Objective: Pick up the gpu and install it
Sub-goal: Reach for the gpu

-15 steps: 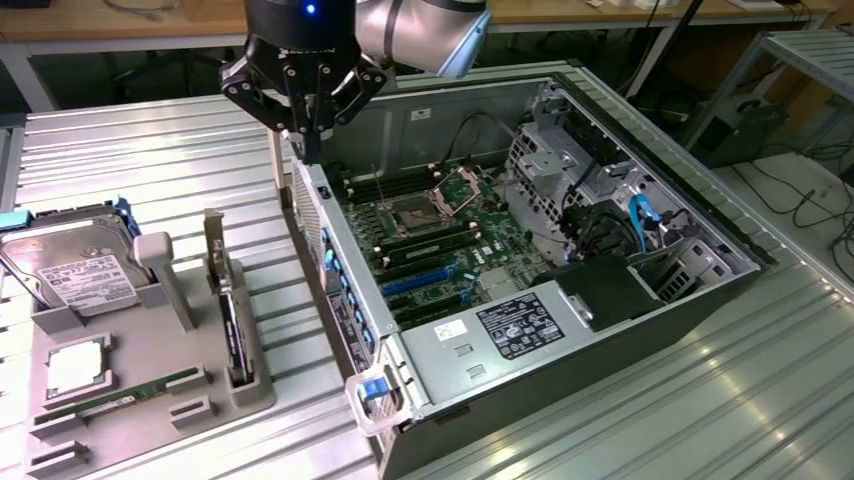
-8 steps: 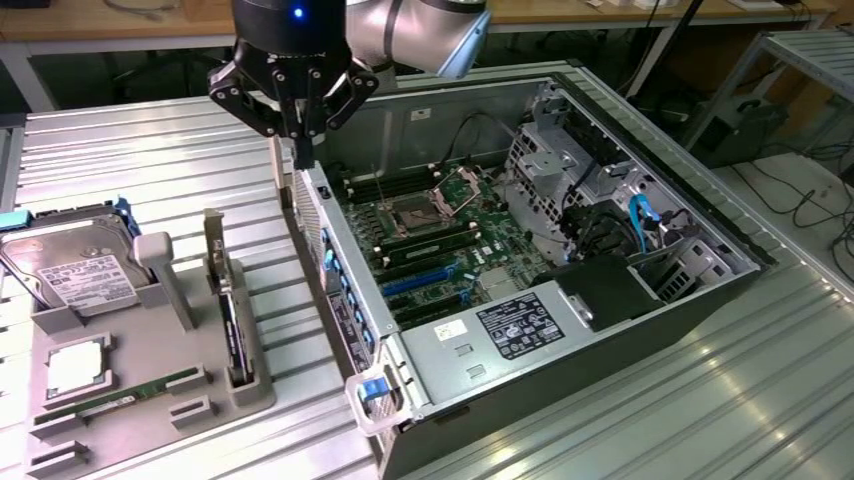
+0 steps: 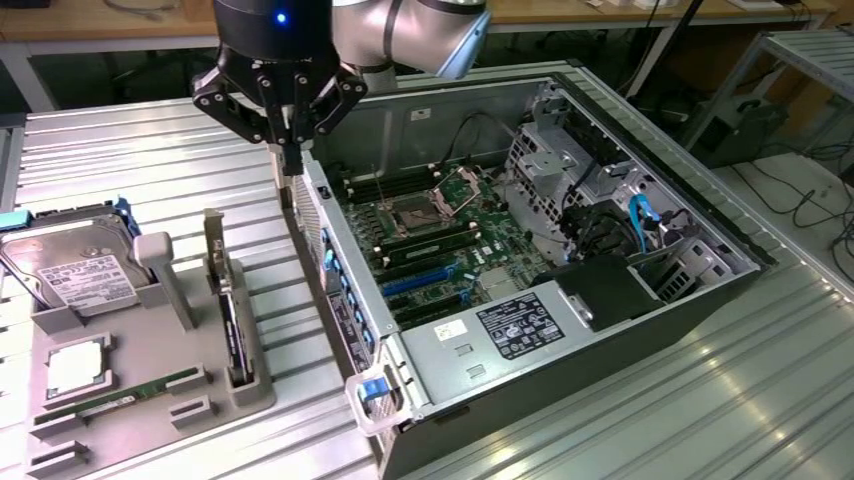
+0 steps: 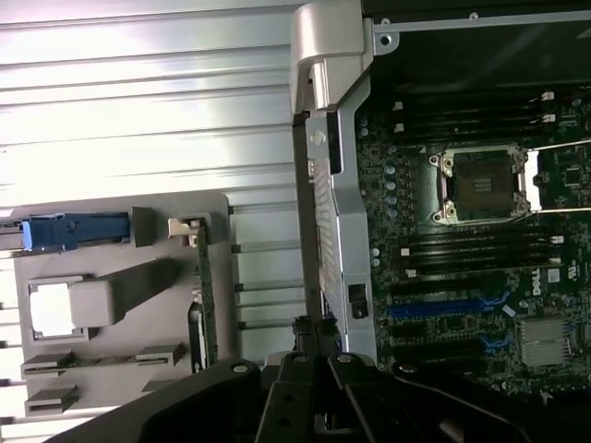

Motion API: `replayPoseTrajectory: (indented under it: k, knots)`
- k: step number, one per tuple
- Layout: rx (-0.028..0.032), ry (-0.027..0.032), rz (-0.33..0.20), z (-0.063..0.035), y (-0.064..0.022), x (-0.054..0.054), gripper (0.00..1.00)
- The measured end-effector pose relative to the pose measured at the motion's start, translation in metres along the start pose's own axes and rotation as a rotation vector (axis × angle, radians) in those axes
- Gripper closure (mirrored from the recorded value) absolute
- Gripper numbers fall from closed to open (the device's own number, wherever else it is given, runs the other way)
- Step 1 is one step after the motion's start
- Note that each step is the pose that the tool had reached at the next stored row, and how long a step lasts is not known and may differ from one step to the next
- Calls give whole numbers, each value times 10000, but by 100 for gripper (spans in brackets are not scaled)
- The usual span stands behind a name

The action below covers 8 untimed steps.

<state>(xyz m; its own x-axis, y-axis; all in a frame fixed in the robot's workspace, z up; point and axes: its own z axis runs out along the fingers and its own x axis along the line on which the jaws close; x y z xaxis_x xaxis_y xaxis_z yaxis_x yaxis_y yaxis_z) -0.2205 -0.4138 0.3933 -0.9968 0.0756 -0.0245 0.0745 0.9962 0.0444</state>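
At nine o'clock of the exterior view, a grey holder tray (image 3: 180, 345) on the ribbed metal table (image 3: 134, 160). Carries a silver hard drive (image 3: 74, 265) at its ten o'clock corner, a processor chip (image 3: 78, 362) at about seven, and a narrow memory stick (image 3: 120, 398) just below that. Along the tray's three o'clock edge, the gpu (image 3: 232, 320), standing on its long edge in a slot, silver bracket (image 3: 214, 235) rising at the twelve o'clock end. From the wrist, gpu (image 4: 205, 295) edge-on as a thin green strip in the tray, not yet lifted.

Toward eleven o'clock of frame centre, the gripper (image 3: 284, 165), hanging at one o'clock from the gpu and well apart from it, over the rear wall of the open computer case (image 3: 561, 390). Clenched tight, fingers together, nothing between them. In the wrist view, gripper (image 4: 309, 337) close above that same perforated wall.

Across three o'clock, the case with its side off: motherboard (image 3: 441, 240) exposed, blue expansion slots (image 3: 420, 283) bare, power supply (image 3: 521, 325) at five o'clock.

Judged for handling: probably rigid and fairly light, yet fragile, with thin board edges and a cooler side easily harmed. Likely safest pinched across the flat faces near the upper edge, around mid-length, away from any fan and from the contact edge down in the slot. Held too near one end, may tilt or twist between the pads.
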Motion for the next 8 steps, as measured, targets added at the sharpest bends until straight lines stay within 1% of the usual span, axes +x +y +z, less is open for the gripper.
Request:
replayPoseTrajectory:
  k: [8]
  knots:
    - [0,0,-1,-5,-62,114,89]
